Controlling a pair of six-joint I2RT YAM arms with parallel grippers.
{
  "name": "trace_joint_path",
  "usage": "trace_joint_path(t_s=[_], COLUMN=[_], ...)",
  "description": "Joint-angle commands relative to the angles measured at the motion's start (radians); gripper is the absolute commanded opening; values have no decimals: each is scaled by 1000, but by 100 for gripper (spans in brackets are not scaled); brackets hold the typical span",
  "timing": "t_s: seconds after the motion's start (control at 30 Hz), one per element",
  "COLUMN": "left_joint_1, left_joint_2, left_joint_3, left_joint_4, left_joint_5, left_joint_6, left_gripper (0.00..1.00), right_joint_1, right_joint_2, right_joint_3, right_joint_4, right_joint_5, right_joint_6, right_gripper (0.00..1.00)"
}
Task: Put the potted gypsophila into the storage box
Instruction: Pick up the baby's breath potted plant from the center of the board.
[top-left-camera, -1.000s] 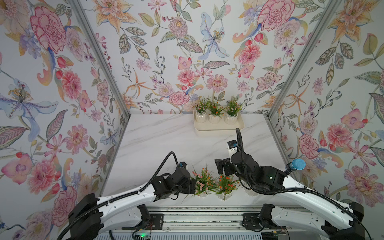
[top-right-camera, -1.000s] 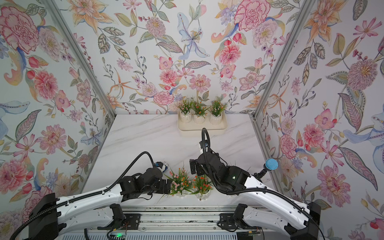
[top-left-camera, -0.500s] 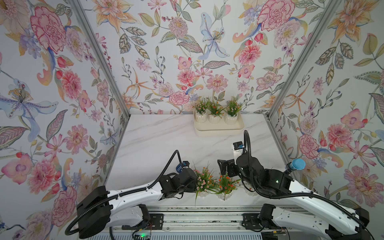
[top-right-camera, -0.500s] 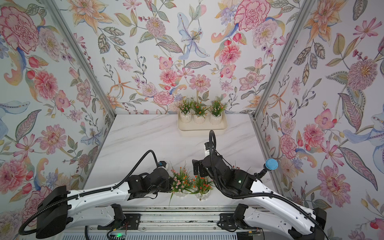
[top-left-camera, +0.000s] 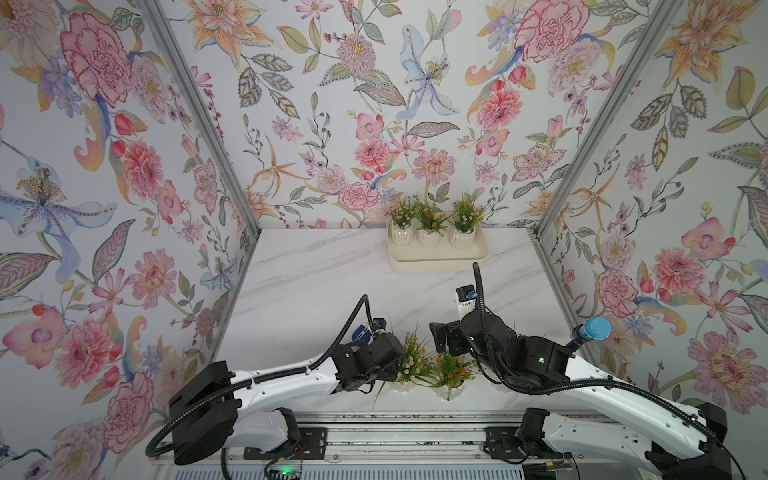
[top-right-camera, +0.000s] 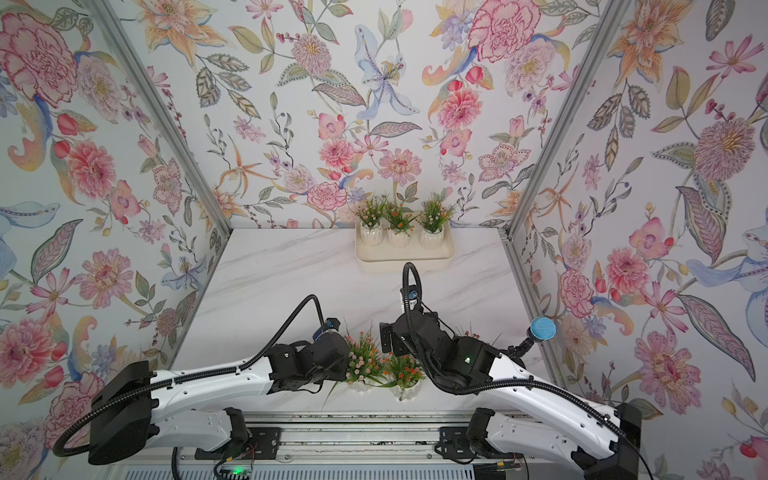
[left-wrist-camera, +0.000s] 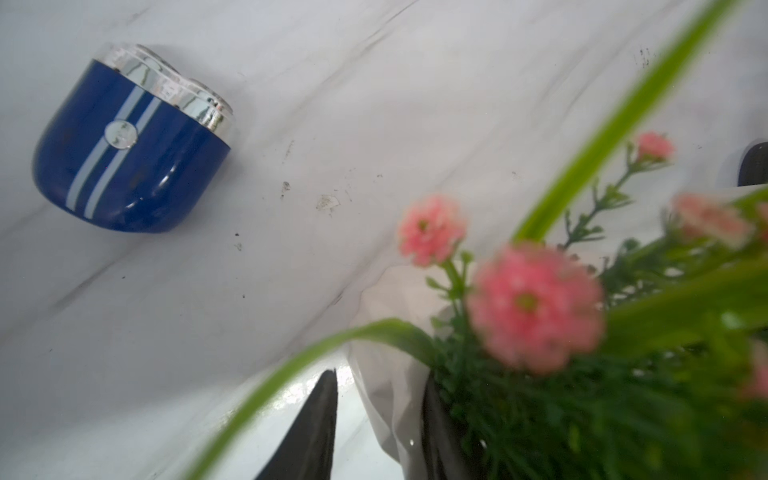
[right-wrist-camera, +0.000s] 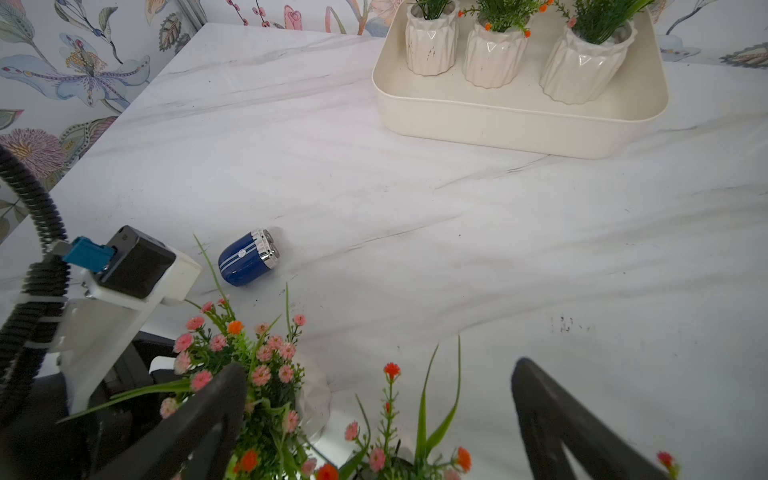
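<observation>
Gypsophila pot (left-wrist-camera: 388, 345) inside left hand (left-wrist-camera: 380, 386)

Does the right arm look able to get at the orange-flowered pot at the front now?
Probably yes. The right end effector is open close by the orange pot, with nothing between them. The left end effector is around the pink pot beside it, so they may crowd.
</observation>
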Motion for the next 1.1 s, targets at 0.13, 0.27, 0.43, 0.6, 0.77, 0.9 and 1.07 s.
trace_joint_path(t_s=[0.13,0.27,0.43,0.6,0.77,0.9,1.07], left_joint_1=[-11,-19,-22,-22,-22,-22,4], left_joint_2=[46,35,-10,-72,-119,-148,-190], left_joint_3=[31,10,1,37,84,111,133], left_joint_4=[-77,-64,-61,-105,-164,-200,-160], left_joint_5=[-66,-63,-92,-152,-201,-244,-282], left_joint_6=[9,-8,-19,-32,-55,-66,-70], left_gripper=[18,10,0,0,0,0,0], right_joint_1=[25,29,32,32,25,2,-128], right_joint_2=[11,8,6,10,23,28,2], right_joint_3=[34,36,34,38,33,25,79], right_joint_4=[-20,-20,-20,-20,-20,-15,4], right_joint_5=[48,71,58,58,74,121,78], right_joint_6=[32,40,36,5,-16,-59,-159], right_gripper=[97,97,97,98,99,100,100])
